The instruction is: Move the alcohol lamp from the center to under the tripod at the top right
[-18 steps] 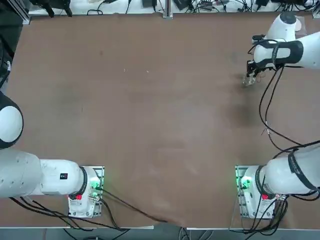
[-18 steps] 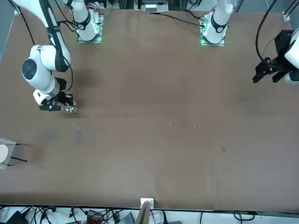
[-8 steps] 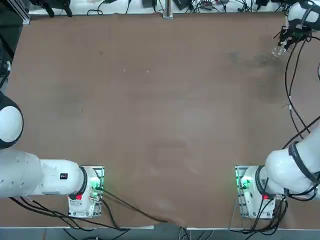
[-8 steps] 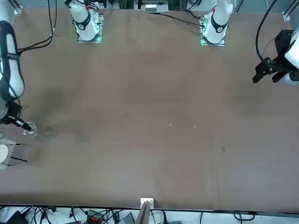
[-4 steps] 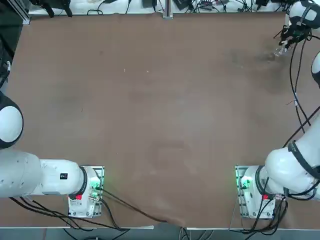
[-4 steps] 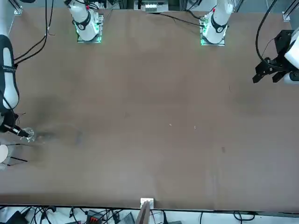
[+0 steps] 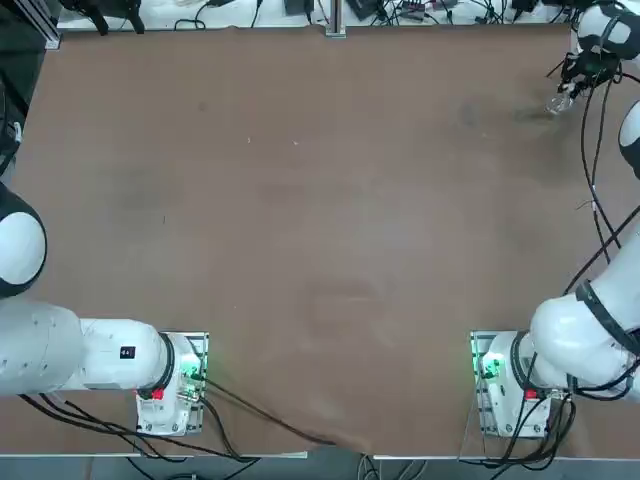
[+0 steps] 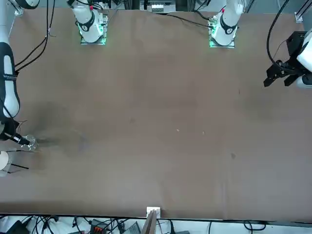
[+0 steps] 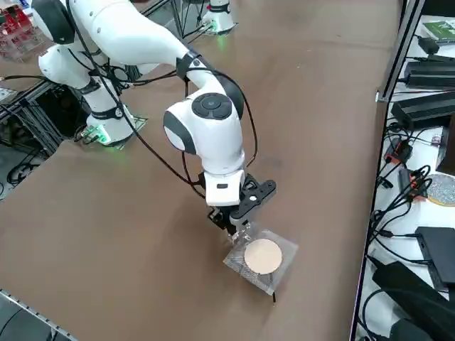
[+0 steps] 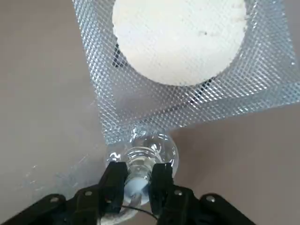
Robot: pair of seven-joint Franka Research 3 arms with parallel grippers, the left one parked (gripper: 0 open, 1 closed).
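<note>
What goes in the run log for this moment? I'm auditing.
right gripper: shut on alcohol lamp | lamp: beside tripod edge | placement: pending

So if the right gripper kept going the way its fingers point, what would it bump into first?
Probably the table top. The right gripper is shut on the alcohol lamp, which sits right at the tripod's mesh edge, so the lamp would likely meet the table top first. How high the mesh sits is unclear.

Right hand (image 10: 138, 179) w/ alcohol lamp (image 10: 142, 154): mid-table → edge of tripod (image 10: 187, 65).
</note>
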